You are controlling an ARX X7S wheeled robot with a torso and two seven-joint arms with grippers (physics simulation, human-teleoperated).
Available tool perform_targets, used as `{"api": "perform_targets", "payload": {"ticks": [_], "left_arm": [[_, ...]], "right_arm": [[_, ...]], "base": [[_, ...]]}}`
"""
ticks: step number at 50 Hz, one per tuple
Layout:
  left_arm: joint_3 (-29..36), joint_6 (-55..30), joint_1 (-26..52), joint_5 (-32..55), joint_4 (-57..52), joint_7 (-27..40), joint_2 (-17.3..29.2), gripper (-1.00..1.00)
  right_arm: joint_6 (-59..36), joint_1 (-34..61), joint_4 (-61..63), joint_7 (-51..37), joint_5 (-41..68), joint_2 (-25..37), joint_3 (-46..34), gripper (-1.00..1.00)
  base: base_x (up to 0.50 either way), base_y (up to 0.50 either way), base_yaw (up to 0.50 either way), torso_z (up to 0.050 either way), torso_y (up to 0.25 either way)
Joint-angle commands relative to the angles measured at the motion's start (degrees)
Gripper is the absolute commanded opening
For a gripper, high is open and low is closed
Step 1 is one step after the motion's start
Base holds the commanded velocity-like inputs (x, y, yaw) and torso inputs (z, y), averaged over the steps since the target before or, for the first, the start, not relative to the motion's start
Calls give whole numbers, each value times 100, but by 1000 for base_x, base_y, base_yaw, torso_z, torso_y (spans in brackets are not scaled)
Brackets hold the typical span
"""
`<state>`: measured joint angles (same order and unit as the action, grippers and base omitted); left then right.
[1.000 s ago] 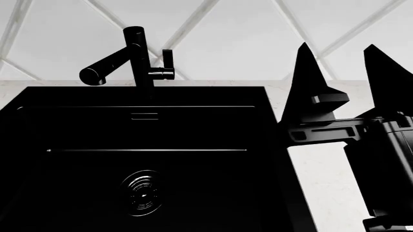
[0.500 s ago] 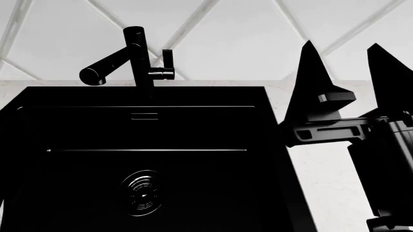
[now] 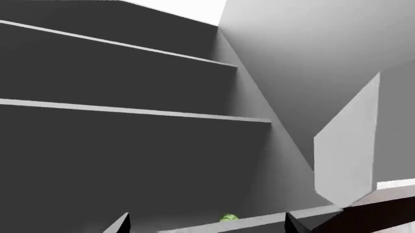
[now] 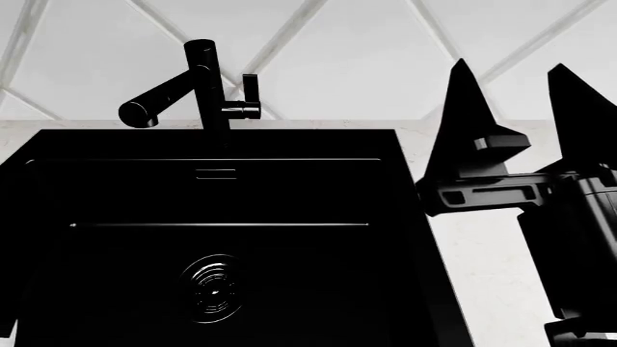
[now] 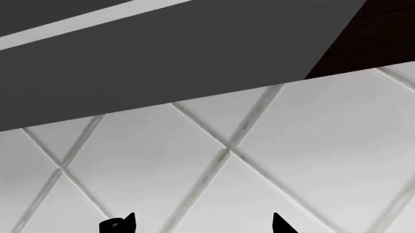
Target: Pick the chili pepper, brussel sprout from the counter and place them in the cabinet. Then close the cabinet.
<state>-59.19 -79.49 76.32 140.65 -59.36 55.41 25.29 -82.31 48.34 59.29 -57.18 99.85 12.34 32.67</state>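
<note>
- Brussel sprout (image 3: pixel 228 218): green ball on the lowest visible shelf edge inside the cabinet (image 3: pixel 129 145), seen from the left wrist. Looks already placed.
- Chili pepper: not in any view.
- Left pincer (image 3: pixel 206 224): tips apart, nothing between.
- Right pincer (image 4: pixel 516 123): raised over the bench (image 4: pixel 482 275) beside the sink (image 4: pixel 212 238), prongs spread, empty.
- Judgement: pepper light, glossy, likely slippery; take it across the thick mid-body, not the tip or stem.

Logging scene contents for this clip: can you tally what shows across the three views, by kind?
Grippers: 2 (right gripper, left gripper)
Black sink basin: 1
Black faucet: 1
Drain: 1
Brussel sprout: 1
Open cabinet door: 1
Chili pepper: 0 visible
Total: 7
</note>
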Motion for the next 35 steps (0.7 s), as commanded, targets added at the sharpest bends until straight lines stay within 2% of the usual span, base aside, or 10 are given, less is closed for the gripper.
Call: {"api": "perform_targets", "payload": {"ticks": [1, 8, 17, 24, 35], "left_arm": [[-514, -28, -459, 696, 10, 401, -26, 100], [-904, -239, -710, 942, 84, 476, -154, 100], [-1210, -256, -909, 1156, 110, 573, -49, 100], [-1583, -649, -1166, 1255, 285, 583, -186, 100], [-1893, -975, -1496, 1257, 369, 460, -309, 100]], "right_arm": [[2, -24, 13, -16, 56, 11, 49, 100], [-18, 6, 5, -24, 65, 25, 84, 100], [-199, 40, 37, 201, -175, -111, 205, 100], [-212, 49, 18, 135, -83, -93, 245, 100], [-537, 109, 59, 557, -454, -366, 454, 100]], "base": [[0, 0, 0, 0, 0], [0, 0, 0, 0, 0], [0, 0, 0, 0, 0], [0, 0, 0, 0, 0], [0, 0, 0, 0, 0]]}}
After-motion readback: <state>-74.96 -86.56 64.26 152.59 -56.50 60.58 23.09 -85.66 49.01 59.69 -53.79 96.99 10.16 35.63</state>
